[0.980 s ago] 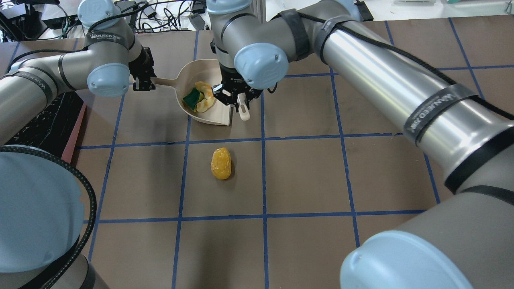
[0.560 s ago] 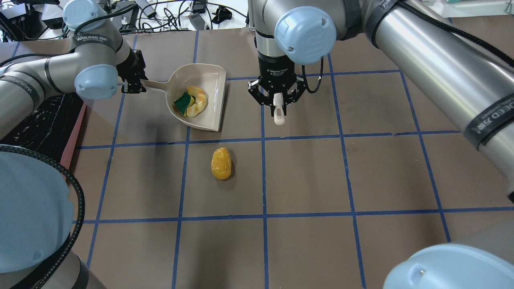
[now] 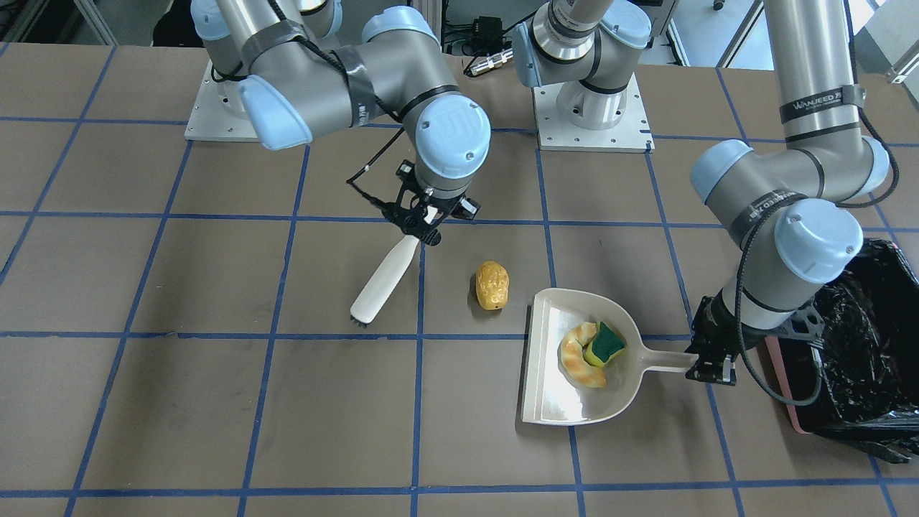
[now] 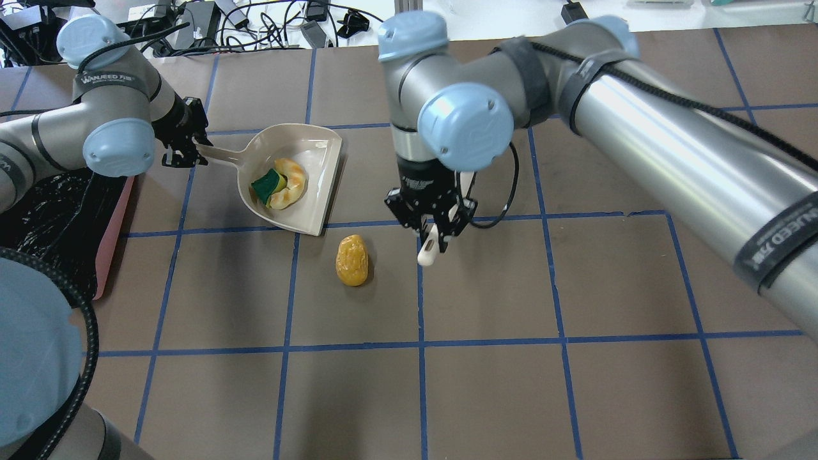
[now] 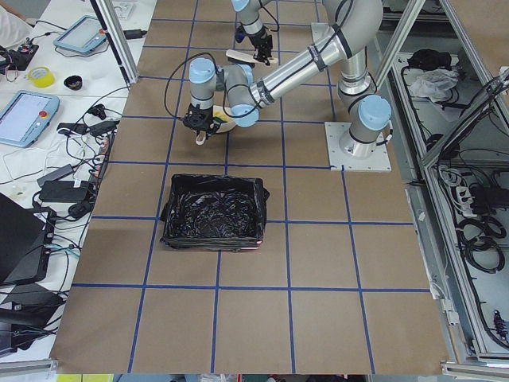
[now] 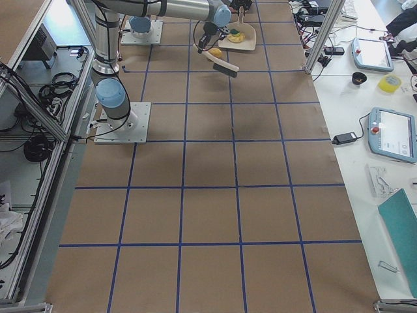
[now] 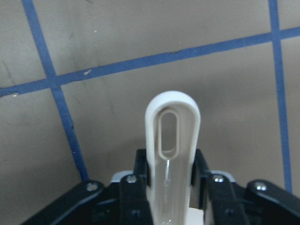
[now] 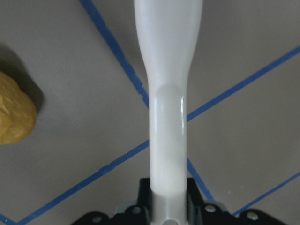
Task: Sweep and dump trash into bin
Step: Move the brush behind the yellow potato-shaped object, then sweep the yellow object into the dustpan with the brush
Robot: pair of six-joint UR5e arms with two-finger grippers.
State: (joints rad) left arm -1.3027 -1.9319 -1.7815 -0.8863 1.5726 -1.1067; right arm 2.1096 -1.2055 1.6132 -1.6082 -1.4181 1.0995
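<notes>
The golden-brown potato-like lump (image 4: 352, 260) lies on the table, also in the front view (image 3: 492, 285) and the right wrist view (image 8: 14, 115). The tan croissant piece (image 4: 291, 185) and the yellow-green sponge (image 4: 267, 185) lie in the beige dustpan (image 4: 316, 198). My left gripper (image 4: 182, 150) is shut on the dustpan handle (image 7: 172, 140). My right gripper (image 4: 431, 220) is shut on the beige hand brush (image 3: 380, 283), whose handle end hangs just right of the lump. The bin (image 3: 854, 345), black-lined, stands left of the dustpan.
The bin's pink side (image 4: 114, 236) sits close to my left gripper. Blue tape lines grid the brown table (image 4: 486, 287). Cables and gear lie along the far edge (image 4: 268, 25). Both arm bases (image 3: 589, 115) stand on the robot's side.
My right gripper has carried the brush away from the dustpan mouth, out to the right, then nearer, beside the lump. My left gripper has drawn the dustpan left and nearer. The lump has not moved.
</notes>
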